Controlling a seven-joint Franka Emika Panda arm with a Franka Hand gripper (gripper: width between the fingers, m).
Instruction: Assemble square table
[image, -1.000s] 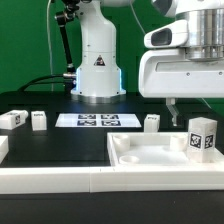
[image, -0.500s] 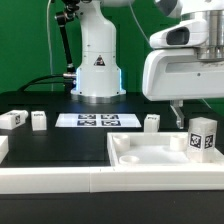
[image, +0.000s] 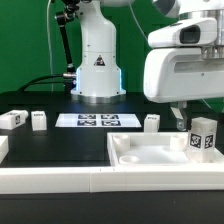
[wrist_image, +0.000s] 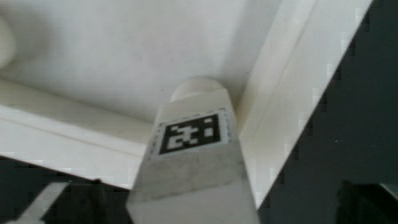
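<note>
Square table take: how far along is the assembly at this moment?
Done: one upright leg stands at a corner of the tabletop; whether it is fastened is unclear. In hand: nothing, the hand is open close by that leg. Left: three loose legs lie on the black table, apart from the tabletop.

The black table (image: 60, 140) bears the tabletop (image: 150, 152) below the gripper (image: 180, 114), one leg (image: 152, 121) near it, the marker board (image: 95, 120) farther off, two more legs (image: 38, 119) (image: 12, 119) beyond
</note>
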